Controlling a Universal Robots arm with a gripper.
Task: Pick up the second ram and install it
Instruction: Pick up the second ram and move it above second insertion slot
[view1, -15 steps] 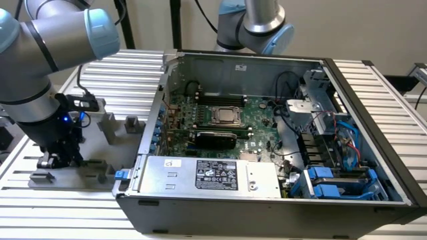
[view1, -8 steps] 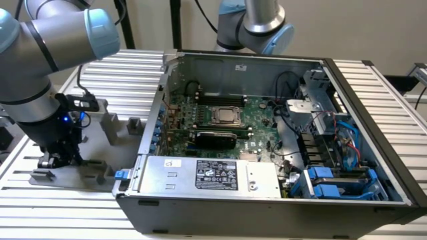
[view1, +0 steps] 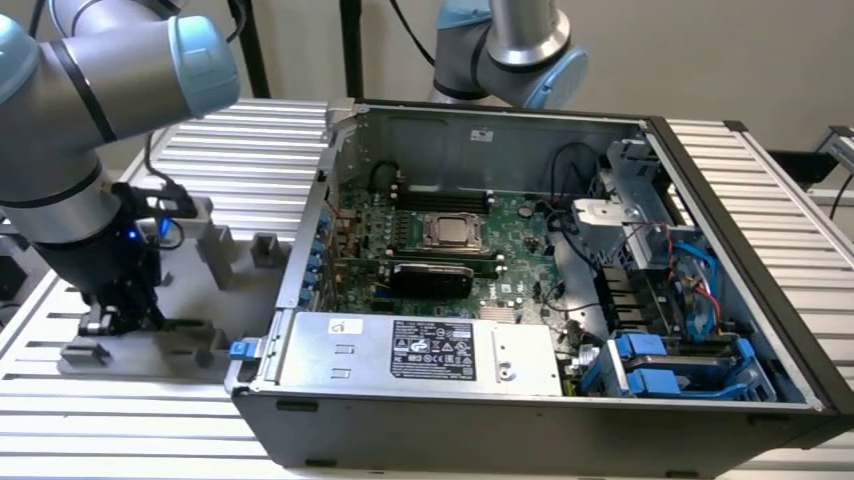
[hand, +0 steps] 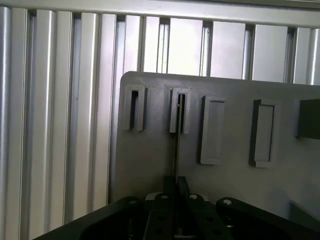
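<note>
Edgewise, second ram (hand: 176, 150) in claw (hand: 176, 180)

You have soft, even room light in the exterior view: the ribbed counter (view1: 267, 170) shines pale, while the open computer case (view1: 441, 135) is dimmer inside, with mild shadow beneath its walls. In the wrist view the counter's ribs glare near white, the grey fixture plate (hand: 150, 165) is flatly lit, the second ram (hand: 176, 150) reads as a thin dark line, and the close gripper (hand: 176, 181) looks dark and soft.
</note>
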